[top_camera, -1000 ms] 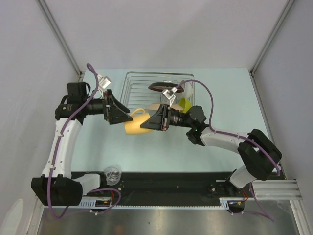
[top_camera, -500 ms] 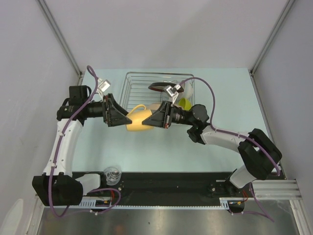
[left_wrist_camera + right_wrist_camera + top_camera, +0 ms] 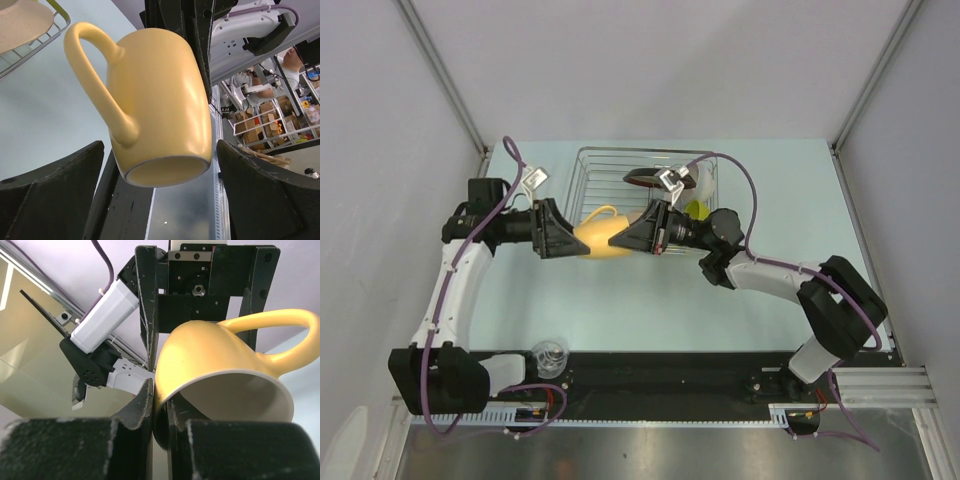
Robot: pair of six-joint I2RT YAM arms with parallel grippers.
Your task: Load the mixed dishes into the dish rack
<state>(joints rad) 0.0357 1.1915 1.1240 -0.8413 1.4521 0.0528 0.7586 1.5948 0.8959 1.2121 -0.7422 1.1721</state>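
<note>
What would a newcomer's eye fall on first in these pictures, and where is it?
The yellow mug, pinched by its rim in the right gripper, by the dish rack's near left corner. The left gripper faces it, wide open, its jaws either side of the mug's base without touching. A small clear glass stands alone at the near edge, left.

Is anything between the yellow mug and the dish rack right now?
Nothing visible blocks it. The yellow mug, pinched at its rim by the right gripper, hangs at the near-left edge of the dish rack. The open left gripper flanks its base, away from the rack.
</note>
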